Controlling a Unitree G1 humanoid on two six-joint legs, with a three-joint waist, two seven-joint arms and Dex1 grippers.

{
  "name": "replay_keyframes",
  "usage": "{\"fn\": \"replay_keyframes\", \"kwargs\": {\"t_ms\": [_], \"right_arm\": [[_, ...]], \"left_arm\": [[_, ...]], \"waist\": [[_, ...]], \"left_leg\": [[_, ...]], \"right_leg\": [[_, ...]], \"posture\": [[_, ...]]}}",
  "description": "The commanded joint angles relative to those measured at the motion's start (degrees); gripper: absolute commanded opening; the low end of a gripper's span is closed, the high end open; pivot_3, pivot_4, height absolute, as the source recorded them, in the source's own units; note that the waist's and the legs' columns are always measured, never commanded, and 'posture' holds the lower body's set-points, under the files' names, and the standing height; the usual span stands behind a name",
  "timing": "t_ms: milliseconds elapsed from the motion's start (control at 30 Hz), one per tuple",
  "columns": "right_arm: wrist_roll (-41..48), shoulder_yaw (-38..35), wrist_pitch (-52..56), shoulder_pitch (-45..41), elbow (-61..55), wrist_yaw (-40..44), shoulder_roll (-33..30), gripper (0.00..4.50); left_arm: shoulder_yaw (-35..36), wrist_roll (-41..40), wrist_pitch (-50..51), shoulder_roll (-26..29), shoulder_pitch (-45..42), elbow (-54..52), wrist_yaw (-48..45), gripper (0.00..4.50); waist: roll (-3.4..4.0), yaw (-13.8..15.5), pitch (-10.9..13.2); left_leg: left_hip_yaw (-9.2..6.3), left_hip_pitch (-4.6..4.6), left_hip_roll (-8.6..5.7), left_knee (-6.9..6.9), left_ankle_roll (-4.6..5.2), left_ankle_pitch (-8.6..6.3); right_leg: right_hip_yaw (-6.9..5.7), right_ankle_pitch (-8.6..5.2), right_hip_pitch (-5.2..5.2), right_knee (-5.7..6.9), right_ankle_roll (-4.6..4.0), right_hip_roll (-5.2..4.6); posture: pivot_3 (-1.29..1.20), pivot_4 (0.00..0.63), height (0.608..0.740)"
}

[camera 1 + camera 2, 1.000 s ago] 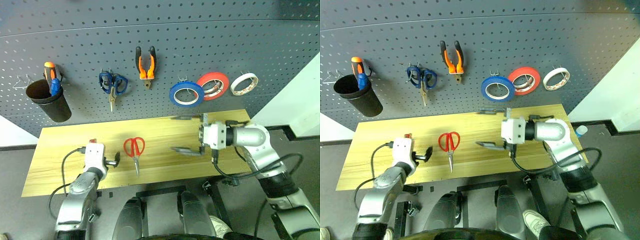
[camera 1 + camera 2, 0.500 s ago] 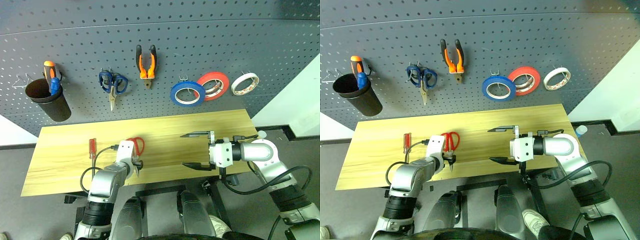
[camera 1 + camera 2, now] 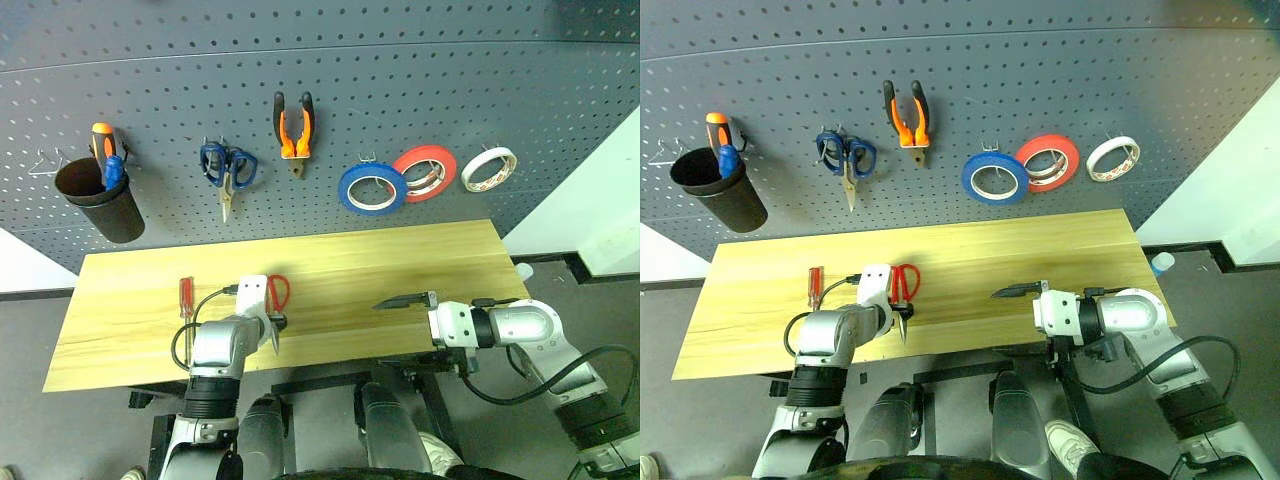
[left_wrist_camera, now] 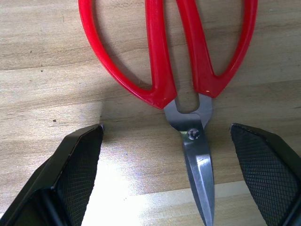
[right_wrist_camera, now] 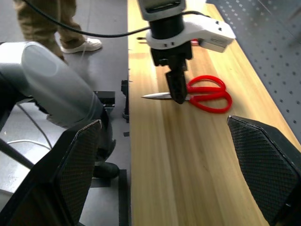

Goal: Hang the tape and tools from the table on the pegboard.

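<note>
Left gripper (image 4: pixel 188 160): jaws spread wide, straddling the pivot of the red-handled scissors (image 4: pixel 181 70), nothing grasped. Scissors flat on the table (image 3: pixel 340 262), slim red-handled screwdriver (image 3: pixel 185 300) beside them. Right gripper (image 5: pixel 164 165): jaws released, empty, over the table's right part. Pegboard (image 3: pixel 420 90): pliers (image 3: pixel 292 130) and blue tape (image 3: pixel 371 188) hanging.

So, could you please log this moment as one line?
left tool: open, straddling red scissors | right tool: open, empty | table: red screwdriver
</note>
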Motion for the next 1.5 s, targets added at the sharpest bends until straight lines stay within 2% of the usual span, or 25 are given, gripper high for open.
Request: {"fn": "replay_keyframes", "kwargs": {"t_ms": [33, 267, 367, 567, 700, 800, 867, 967, 1067, 1133, 1333, 1433, 1500], "right_arm": [[1.67, -1.74, 0.71, -0.20, -1.34, -0.78, 0.69, 4.50], [1.05, -1.63, 0.51, -0.66, -1.19, -1.54, 1.40, 4.50], [0.91, -1.53, 0.43, -0.95, -1.05, -1.79, 1.65, 4.50], [1.64, -2.12, 0.76, -1.66, -0.97, -2.94, 2.86, 4.50], [3.85, -3.89, 1.28, -2.69, -2.14, -4.85, 4.54, 4.50], [5.37, -5.62, 1.03, -3.34, -4.81, -6.61, 5.97, 4.50], [6.89, -7.02, 1.75, -4.60, -7.36, -9.60, 8.00, 4.50], [12.78, -8.96, 7.80, -7.40, -11.82, -13.30, 10.55, 4.50], [18.78, -10.43, 14.53, -10.22, -15.76, -16.28, 11.88, 4.50], [21.74, -10.88, 18.76, -11.68, -17.41, -17.31, 11.92, 4.50], [21.26, -10.59, 21.60, -12.51, -16.63, -15.94, 11.32, 4.50], [20.20, -10.47, 21.14, -12.14, -16.02, -15.33, 11.65, 4.50], [19.88, -10.45, 21.07, -11.78, -16.06, -15.06, 11.90, 4.50]], "left_arm": [[0.57, 0.30, 0.75, -0.31, 0.12, 1.29, 0.25, 3.55], [1.50, 0.95, 1.27, -0.37, -0.25, 1.92, 1.05, 1.10], [1.83, 1.06, 1.27, -0.39, -0.30, 2.06, 1.27, 0.27], [2.46, 1.24, 1.01, 0.54, -0.19, 1.22, 1.32, 0.27], [1.33, -0.67, -4.99, 4.58, 3.42, -6.90, -4.27, 0.27], [1.36, -2.36, -15.59, 10.93, 9.48, -13.53, -12.28, 0.27], [2.22, -1.57, -26.44, 15.73, 14.68, -14.86, -16.49, 0.27], [4.47, -2.57, -43.39, 19.57, 21.28, -15.58, -22.89, 0.27], [9.52, -8.06, -55.71, 18.92, 24.46, -16.11, -27.88, 0.27], [13.77, -13.54, -59.92, 17.47, 23.99, -15.03, -29.94, 0.27], [19.18, -24.44, -68.28, 16.21, 20.45, -15.37, -36.54, 0.27], [19.88, -25.67, -69.67, 17.25, 18.42, -15.09, -37.16, 0.27], [19.78, -23.14, -71.09, 18.36, 16.32, -13.19, -35.79, 0.27]], "waist": [[0.00, 0.01, 0.00], [0.00, 0.03, 0.00], [0.00, -0.03, 0.00], [0.00, -0.11, -0.01], [-0.02, -0.47, 0.01], [-0.03, -0.75, 0.04], [-0.04, -0.90, 0.04], [-0.01, -0.87, 0.04], [-0.01, -0.01, 0.04], [-0.01, 0.50, 0.04], [-0.01, 1.44, 0.02], [-0.01, 1.53, 0.02], [-0.01, 1.59, 0.02]], "left_leg": [[0.00, 0.00, 0.00, -0.01, 0.00, 0.00], [0.00, 0.00, 0.00, -0.02, 0.00, 0.00], [0.01, 0.04, 0.00, -0.03, 0.00, 0.00], [0.01, 0.08, 0.00, -0.03, 0.00, 0.00], [0.01, 0.10, 0.00, -0.07, 0.00, 0.00], [0.01, 0.03, 0.02, -0.14, -0.01, 0.00], [0.01, 0.02, 0.02, -0.16, -0.02, 0.01], [0.03, 0.03, 0.03, -0.13, -0.03, 0.00], [0.09, -0.04, 0.01, -0.07, -0.04, 0.00], [0.08, -0.19, 0.01, -0.03, -0.04, 0.00], [0.08, -0.58, -0.01, 0.00, -0.01, 0.01], [0.09, -0.60, -0.01, 0.01, -0.01, 0.01], [0.08, -0.59, -0.01, 0.04, 0.00, 0.02]], "right_leg": [[0.00, 0.00, 0.00, 0.00, 0.00, 0.00], [0.00, 0.00, 0.00, -0.01, 0.02, 0.00], [0.00, 0.00, 0.02, 0.00, 0.02, 0.00], [0.00, 0.00, 0.07, 0.00, 0.02, 0.00], [0.01, 0.00, 0.06, 0.01, 0.02, 0.01], [0.01, 0.01, -0.04, 0.01, -0.01, 0.01], [0.01, 0.01, -0.05, 0.01, -0.03, 0.00], [0.04, 0.01, -0.06, 0.00, -0.06, -0.03], [0.04, 0.02, -0.06, -0.06, -0.09, -0.12], [0.01, 0.02, -0.14, -0.10, -0.09, -0.15], [-0.06, 0.17, -0.40, -0.16, -0.30, -0.15], [-0.06, 0.18, -0.41, -0.15, -0.29, -0.14], [-0.06, 0.19, -0.41, -0.12, -0.29, -0.12]], "posture": [[-0.07, 0.197, 0.730], [-0.07, 0.194, 0.730], [-0.07, 0.192, 0.730], [-0.07, 0.189, 0.730], [-0.08, 0.184, 0.730], [-0.08, 0.179, 0.730], [-0.07, 0.178, 0.730], [-0.07, 0.177, 0.730], [-0.05, 0.174, 0.730], [-0.05, 0.172, 0.730], [-0.04, 0.165, 0.730], [-0.05, 0.163, 0.730], [-0.05, 0.161, 0.730]]}}
